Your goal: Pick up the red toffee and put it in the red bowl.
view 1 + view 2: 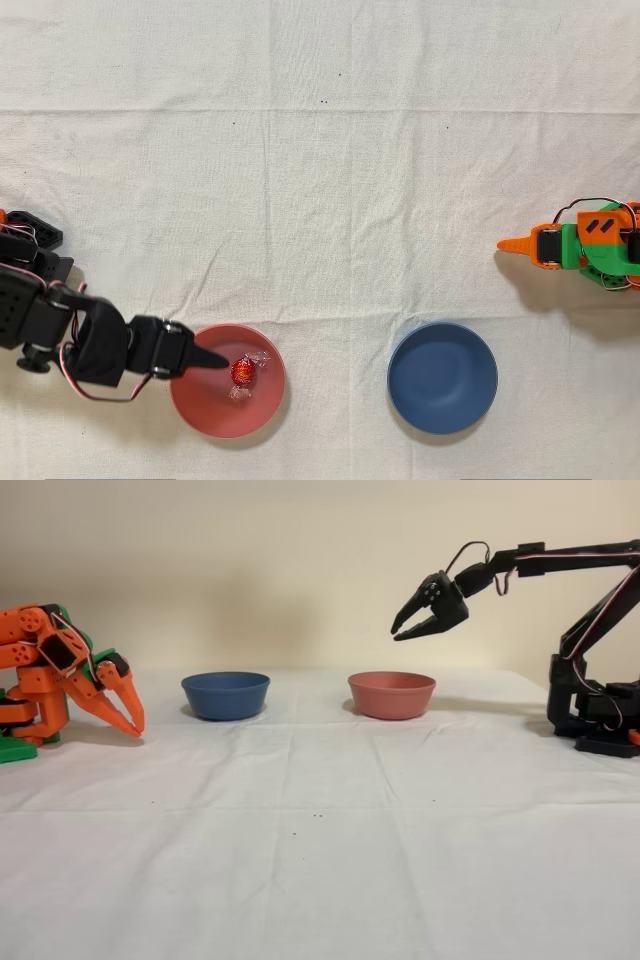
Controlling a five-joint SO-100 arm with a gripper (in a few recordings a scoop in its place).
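Toffee [242, 371] count: one, red-foiled with clear twisted ends, lying inside the red bowl [206, 415] near its centre, as the overhead view shows. Bowl count: two, the red one and a blue bowl [442, 377] well apart from it on the white cloth [320, 170]. Arm count: two, the black working arm and an idle orange arm [585, 246].

The black arm's gripper [412, 623] hangs above the red bowl in the fixed view, clear of its rim, the jaws closed and holding nothing. The placement appears done; the step in hand is judged to be the retreat. A clean retreat would lift the claw straight up before swinging back toward the base, so that neither finger clips the near rim and tips the shallow bowl or flicks the candy out.
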